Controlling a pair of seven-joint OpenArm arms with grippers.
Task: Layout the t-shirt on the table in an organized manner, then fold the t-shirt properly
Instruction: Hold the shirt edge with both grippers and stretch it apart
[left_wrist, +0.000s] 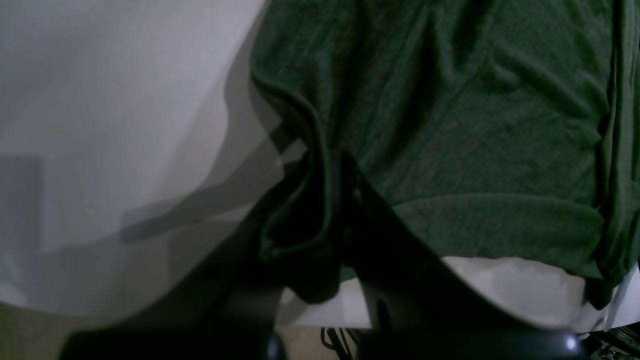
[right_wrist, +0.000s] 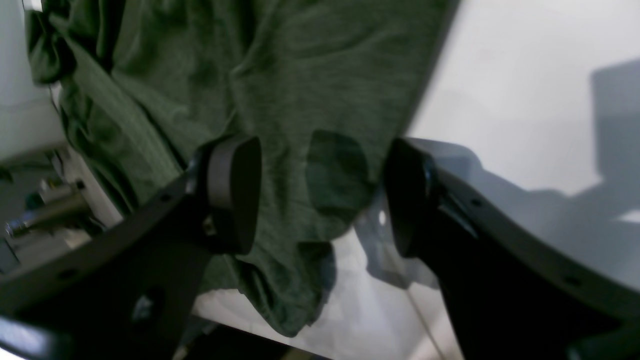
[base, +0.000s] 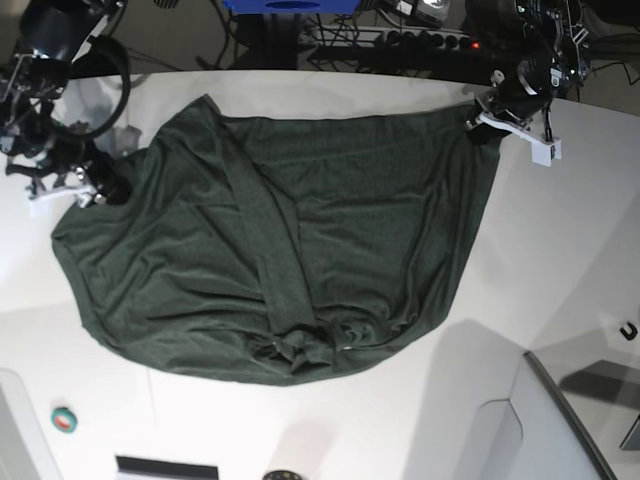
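T-shirt: the dark green t-shirt (base: 280, 250) lies spread and wrinkled across the middle of the white surface (base: 560, 260), with a long fold band running down its centre and a bunched knot of cloth at the near hem.
Left arm: reaches in from the far right of the base view, its gripper (base: 487, 118) low at the shirt's far right corner.
Left jaws: together, clamped on a gathered hem edge of the shirt; the left wrist view shows the fold (left_wrist: 300, 210) drawn in between the dark fingers.
Right arm: reaches in from the left edge of the base view, its gripper (right_wrist: 320, 195) low over the shirt's left corner.
Right jaws: wide apart, one pad (right_wrist: 235, 192) over the cloth, the other finger over the bare surface just beside the shirt's edge; nothing is gripped between them.
Other: a small green roll (base: 64, 419) sits near the front left corner, well apart from the shirt.
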